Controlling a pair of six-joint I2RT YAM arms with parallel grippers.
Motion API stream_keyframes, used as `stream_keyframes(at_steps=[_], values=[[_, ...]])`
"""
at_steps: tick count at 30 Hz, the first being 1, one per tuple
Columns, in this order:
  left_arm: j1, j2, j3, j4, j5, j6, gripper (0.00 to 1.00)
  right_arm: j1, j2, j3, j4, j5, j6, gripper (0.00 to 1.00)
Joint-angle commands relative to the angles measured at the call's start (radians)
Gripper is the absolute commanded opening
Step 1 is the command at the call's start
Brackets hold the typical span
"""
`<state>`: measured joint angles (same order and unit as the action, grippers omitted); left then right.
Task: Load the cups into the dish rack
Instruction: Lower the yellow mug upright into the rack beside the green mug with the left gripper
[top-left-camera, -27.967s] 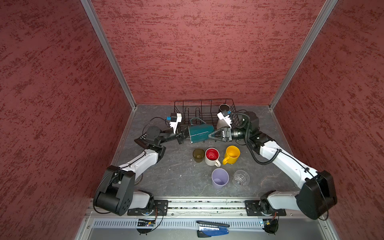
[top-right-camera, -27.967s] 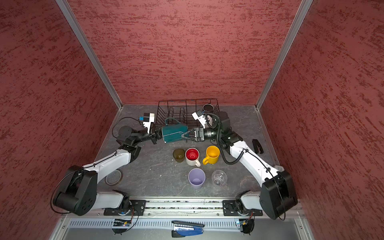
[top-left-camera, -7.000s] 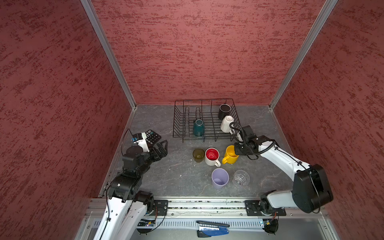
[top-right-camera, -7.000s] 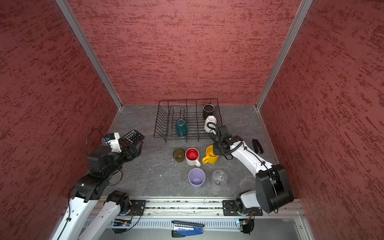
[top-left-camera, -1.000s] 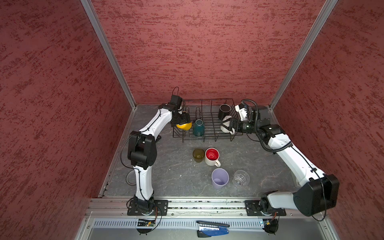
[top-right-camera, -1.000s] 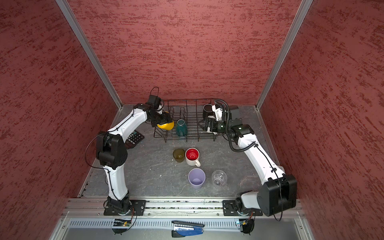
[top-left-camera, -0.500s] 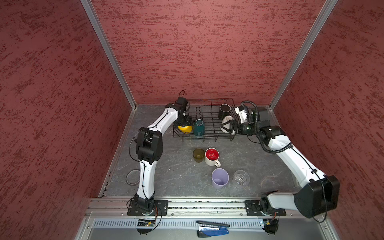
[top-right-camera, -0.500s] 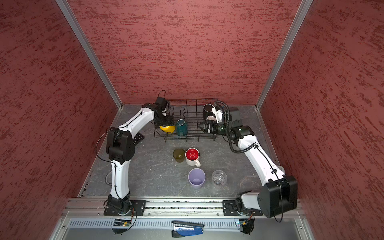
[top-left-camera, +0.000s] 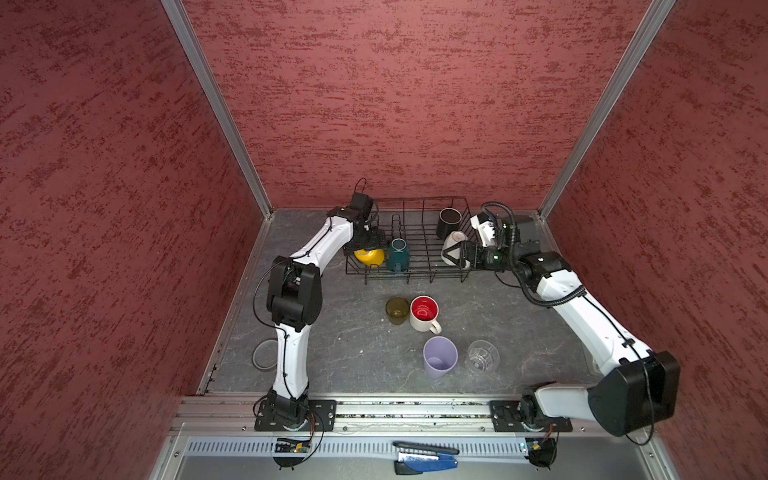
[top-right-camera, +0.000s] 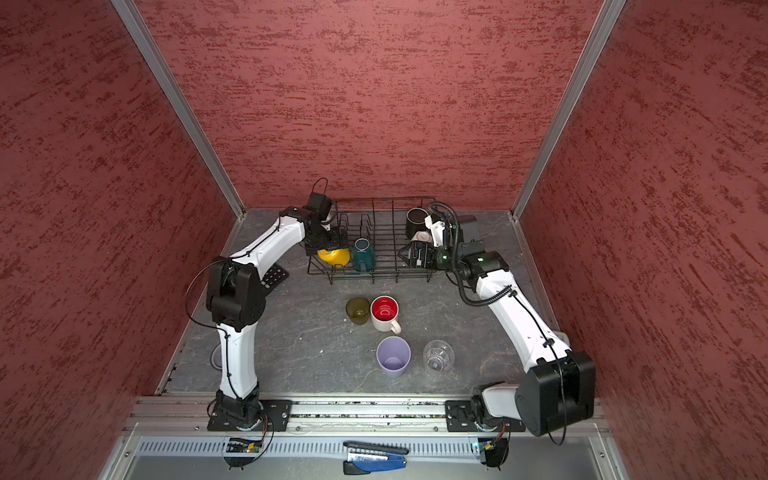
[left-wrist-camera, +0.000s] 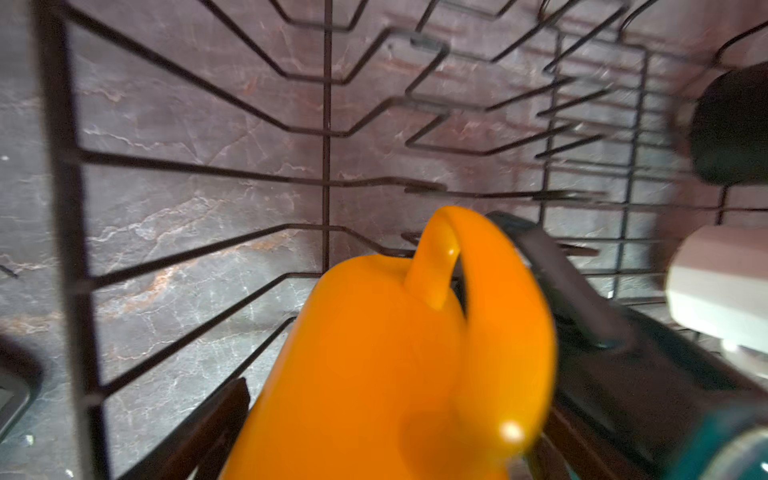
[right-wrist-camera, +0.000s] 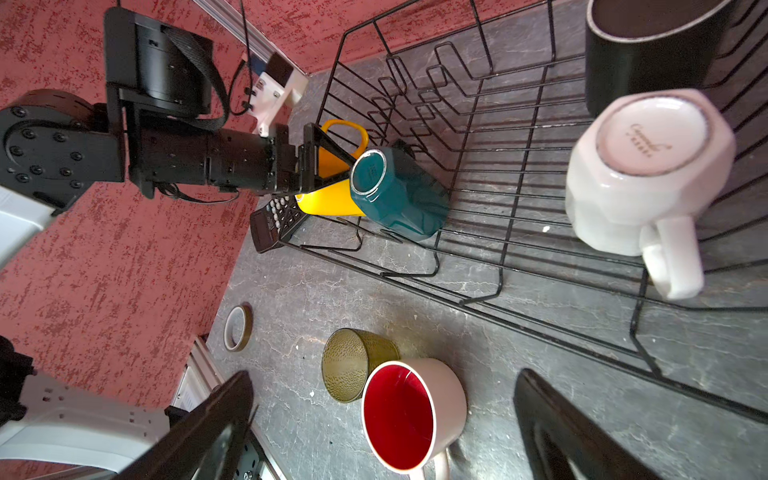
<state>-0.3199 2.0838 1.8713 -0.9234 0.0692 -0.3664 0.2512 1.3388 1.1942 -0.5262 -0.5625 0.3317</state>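
Note:
The black wire dish rack (top-left-camera: 415, 275) stands at the back. A yellow mug (top-left-camera: 370, 257) (left-wrist-camera: 374, 353) lies on its side in the rack's left end, beside an upturned teal mug (top-left-camera: 398, 255). My left gripper (top-left-camera: 368, 243) is open, its fingers (right-wrist-camera: 328, 145) straddling the yellow mug. A black mug (top-left-camera: 449, 219) and an upturned white mug (top-left-camera: 453, 246) (right-wrist-camera: 648, 166) sit at the right end. My right gripper (top-left-camera: 456, 255) (right-wrist-camera: 384, 376) hangs open and empty beside the white mug. On the table stand an olive tumbler (top-left-camera: 397, 309), a red-lined mug (top-left-camera: 424, 313), a lavender tumbler (top-left-camera: 439, 357) and a clear glass (top-left-camera: 482, 355).
A calculator (top-right-camera: 274, 275) lies left of the rack, under my left arm. A tape roll (top-left-camera: 262, 354) lies near the left wall. A blue stapler (top-left-camera: 424, 459) rests on the front ledge. Red walls close in the back and both sides.
My left gripper has brought the yellow mug down into the rack's left end next to the teal mug, and its jaws have widened. The right arm has moved across and down.

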Motion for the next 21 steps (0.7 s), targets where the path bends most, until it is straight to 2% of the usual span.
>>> stream_keyframes(at_steps=[1,11,21], values=[[0.003,-0.059,-0.006,0.038,0.001,0.002,1.00,-0.007,-0.027,0.005,-0.020,0.022,-0.019,0.99],[0.003,-0.157,-0.048,0.045,-0.029,-0.001,1.00,-0.006,-0.027,0.005,-0.033,0.030,-0.028,0.99],[-0.011,-0.430,-0.271,0.119,-0.070,0.034,1.00,-0.007,-0.016,0.011,-0.039,0.035,-0.034,0.99]])
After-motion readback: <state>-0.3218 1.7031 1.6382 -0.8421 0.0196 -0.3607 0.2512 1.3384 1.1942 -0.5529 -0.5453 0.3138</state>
